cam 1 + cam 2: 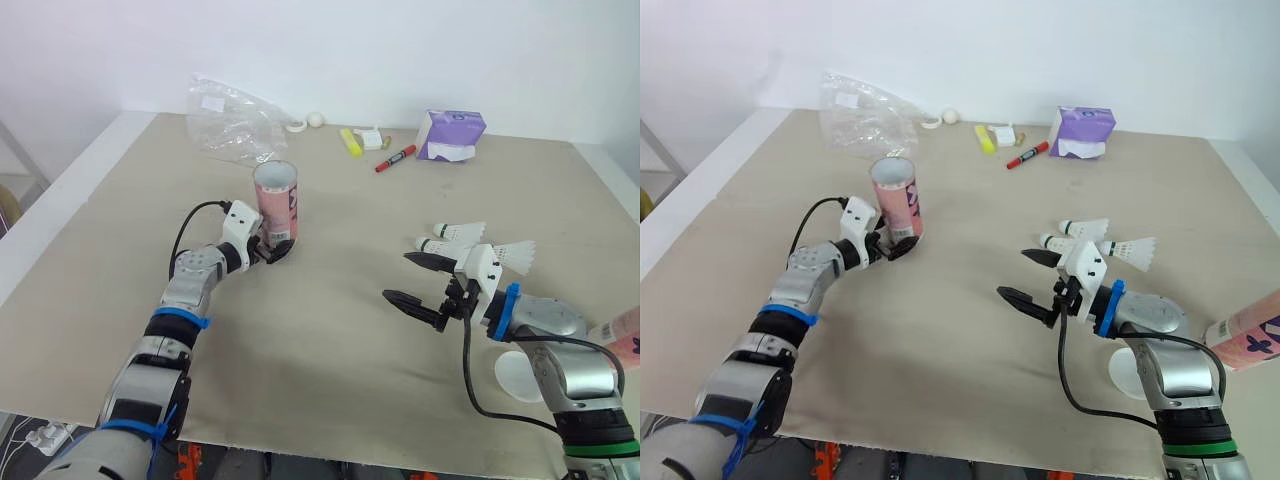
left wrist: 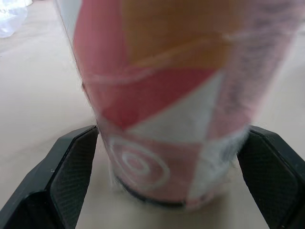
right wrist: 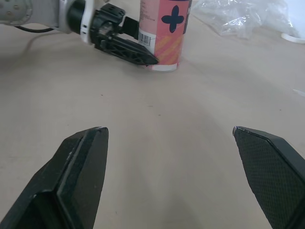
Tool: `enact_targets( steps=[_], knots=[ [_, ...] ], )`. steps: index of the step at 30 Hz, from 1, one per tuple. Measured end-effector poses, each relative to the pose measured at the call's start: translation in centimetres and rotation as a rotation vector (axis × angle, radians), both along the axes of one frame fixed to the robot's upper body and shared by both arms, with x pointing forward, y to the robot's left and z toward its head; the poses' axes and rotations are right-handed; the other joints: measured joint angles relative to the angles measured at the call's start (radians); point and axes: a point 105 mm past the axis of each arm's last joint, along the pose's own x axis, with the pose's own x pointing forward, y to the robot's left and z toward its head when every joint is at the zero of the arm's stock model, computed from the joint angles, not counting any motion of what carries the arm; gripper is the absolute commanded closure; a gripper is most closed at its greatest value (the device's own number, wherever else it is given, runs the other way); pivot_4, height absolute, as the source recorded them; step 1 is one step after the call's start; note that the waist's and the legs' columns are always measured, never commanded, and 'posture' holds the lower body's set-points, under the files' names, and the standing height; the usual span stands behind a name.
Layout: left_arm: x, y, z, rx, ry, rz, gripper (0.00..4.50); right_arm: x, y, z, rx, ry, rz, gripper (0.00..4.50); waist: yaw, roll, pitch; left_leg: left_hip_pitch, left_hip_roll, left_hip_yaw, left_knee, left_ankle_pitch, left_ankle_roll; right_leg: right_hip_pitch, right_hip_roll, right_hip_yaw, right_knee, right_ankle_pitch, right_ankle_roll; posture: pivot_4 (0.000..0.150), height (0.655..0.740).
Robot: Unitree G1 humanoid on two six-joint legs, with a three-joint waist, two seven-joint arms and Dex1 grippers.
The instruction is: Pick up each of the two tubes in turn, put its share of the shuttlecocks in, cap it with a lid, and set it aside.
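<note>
Surface: beige table (image 1: 330, 330), white wall (image 1: 400, 50) behind, white ledge along the table's left side.
Left gripper (image 1: 272, 247): fingers pressed on both sides of the pink tube (image 1: 276, 203) at its base; tube upright on the table, top uncapped.
Right gripper (image 1: 398, 276): spread wide, holding nothing, low over bare table.
Shuttlecocks (image 1: 455, 232): three lying just beyond the right gripper.
Second tube (image 1: 1245, 345): lying at the right edge.
Lid (image 1: 515, 375): white, flat beside the right arm.
Far end: plastic bag (image 1: 235, 120), purple tissue pack (image 1: 450, 135), red marker (image 1: 396, 158).
</note>
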Motion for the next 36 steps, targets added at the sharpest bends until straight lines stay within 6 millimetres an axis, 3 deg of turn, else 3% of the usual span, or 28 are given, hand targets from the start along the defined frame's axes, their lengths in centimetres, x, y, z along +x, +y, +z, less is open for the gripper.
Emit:
enact_targets(
  steps=[15, 18, 20, 36],
  knots=[
    [0.76, -0.38, -0.59, 0.004, 0.008, -0.004, 0.0, -0.25, -0.16, -0.48, -0.001, 0.014, -0.008, 0.03, -0.001, 0.0, 0.0, 0.0, 0.0, 0.0, 0.0, 0.0, 0.0, 0.0, 0.0, 0.0, 0.0, 0.0, 0.0, 0.15, 0.74],
    [0.81, -0.16, -0.33, -0.008, -0.013, 0.003, 0.82, -0.26, -0.14, -0.43, 0.001, 0.01, -0.007, 0.0, -0.001, 0.0, 0.0, 0.0, 0.0, 0.0, 0.0, 0.0, 0.0, 0.0, 0.0, 0.0, 0.0, 0.0, 0.0, 0.15, 0.74],
    [0.83, -0.03, -0.2, -0.016, -0.023, 0.008, 1.6, -0.27, -0.05, -0.41, 0.008, 0.01, -0.005, 0.0, -0.001, 0.0, 0.0, 0.0, 0.0, 0.0, 0.0, 0.0, 0.0, 0.0, 0.0, 0.0, 0.0, 0.0, 0.0, 0.15, 0.74],
    [0.21, -0.37, 0.26, -0.004, -0.065, -0.062, 1.6, -0.74, 0.42, -0.11, 0.027, 0.001, 0.021, 0.0, -0.001, 0.0, 0.0, 0.0, 0.0, 0.0, 0.0, 0.0, 0.0, 0.0, 0.0, 0.0, 0.001, 0.0, 0.0, 0.15, 0.74]
  ],
)
